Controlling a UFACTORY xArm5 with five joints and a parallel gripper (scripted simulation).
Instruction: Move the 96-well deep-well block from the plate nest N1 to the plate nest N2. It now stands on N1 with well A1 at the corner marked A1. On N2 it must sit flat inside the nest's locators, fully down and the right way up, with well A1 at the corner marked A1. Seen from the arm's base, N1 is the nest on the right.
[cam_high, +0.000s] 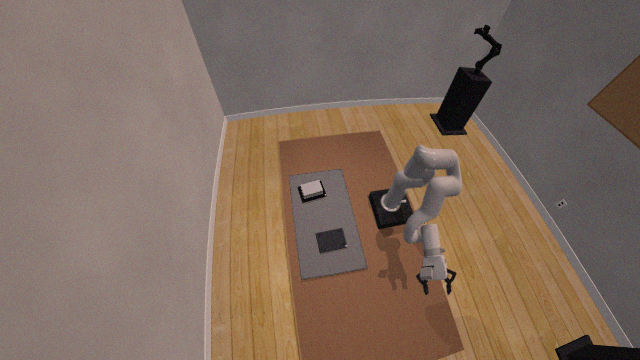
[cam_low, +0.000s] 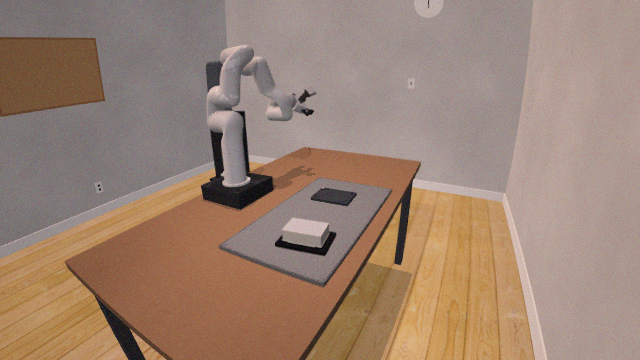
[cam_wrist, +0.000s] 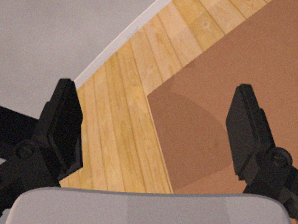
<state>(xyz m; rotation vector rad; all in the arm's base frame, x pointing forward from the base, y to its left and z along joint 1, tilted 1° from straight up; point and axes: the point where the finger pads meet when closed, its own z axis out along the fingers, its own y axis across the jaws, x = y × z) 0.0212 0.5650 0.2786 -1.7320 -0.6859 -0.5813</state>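
Observation:
The white deep-well block (cam_high: 311, 189) (cam_low: 305, 232) stands on the black nest N1 (cam_low: 305, 247) on the grey mat (cam_high: 326, 222). The other black nest, N2 (cam_high: 331, 240) (cam_low: 333, 196), lies bare on the same mat. My gripper (cam_high: 436, 286) (cam_low: 305, 102) is open and empty, held high above the table and well away from both nests. In the wrist view the two black fingers stand wide apart over a table corner and the wooden floor. Neither the block nor a nest shows in that view.
The arm's black base (cam_high: 391, 208) (cam_low: 237, 190) stands on the brown table beside the mat. A black pedestal with a dark figure (cam_high: 462, 97) stands on the floor by the far wall.

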